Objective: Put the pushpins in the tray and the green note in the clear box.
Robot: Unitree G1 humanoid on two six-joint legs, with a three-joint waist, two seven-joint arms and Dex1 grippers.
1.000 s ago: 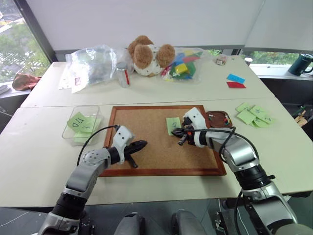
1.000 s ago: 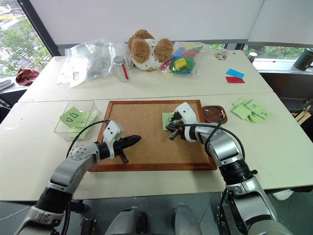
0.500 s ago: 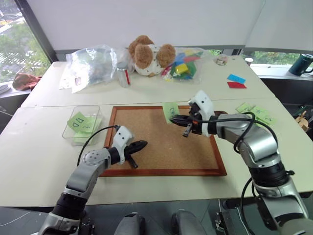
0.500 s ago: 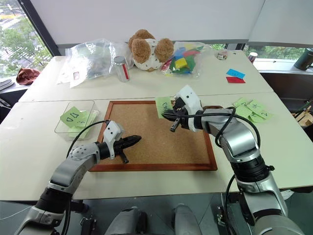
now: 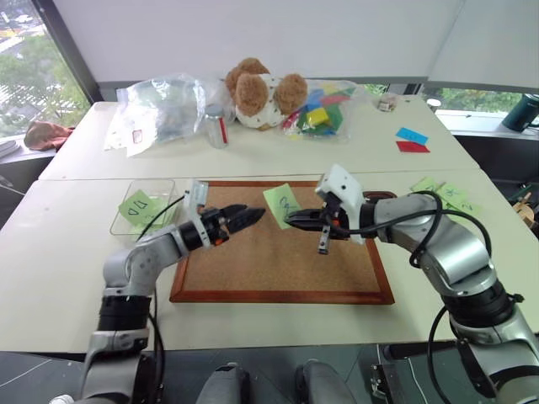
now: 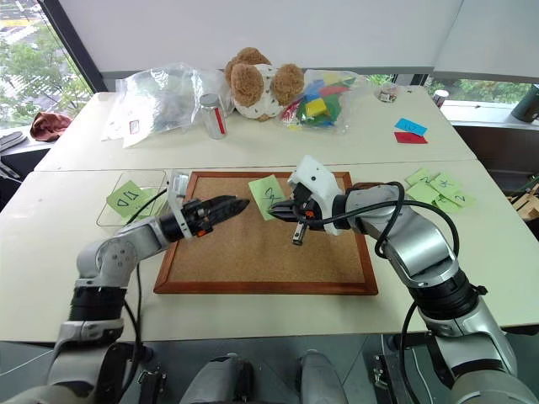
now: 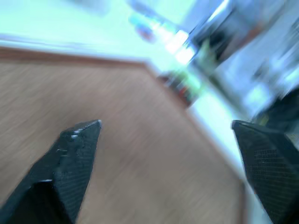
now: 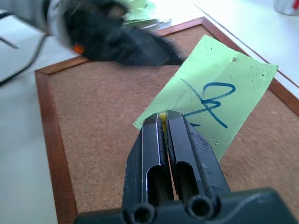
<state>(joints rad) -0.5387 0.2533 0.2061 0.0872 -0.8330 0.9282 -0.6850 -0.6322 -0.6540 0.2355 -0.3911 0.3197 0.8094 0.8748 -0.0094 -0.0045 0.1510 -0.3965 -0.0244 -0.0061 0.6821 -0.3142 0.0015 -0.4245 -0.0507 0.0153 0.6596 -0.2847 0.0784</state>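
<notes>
Presently the right gripper (image 8: 163, 119) pinches the green note (image 8: 210, 98) by its edge, jaws pressed together. Opposite, the left gripper (image 7: 168, 140) stands spread, nothing between its jaws.

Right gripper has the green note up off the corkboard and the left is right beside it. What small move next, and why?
Probably ease the left gripper forward onto the free edge of the green note, then close. Its fingers stand apart just short of the note, which the right gripper pinches by a yellow pin, and the clear box lies on the left arm's side.

Matt paper green note (image 8: 212, 95) (rough cork corkboard (image 5: 278, 252), glossy wooden frame)
</notes>
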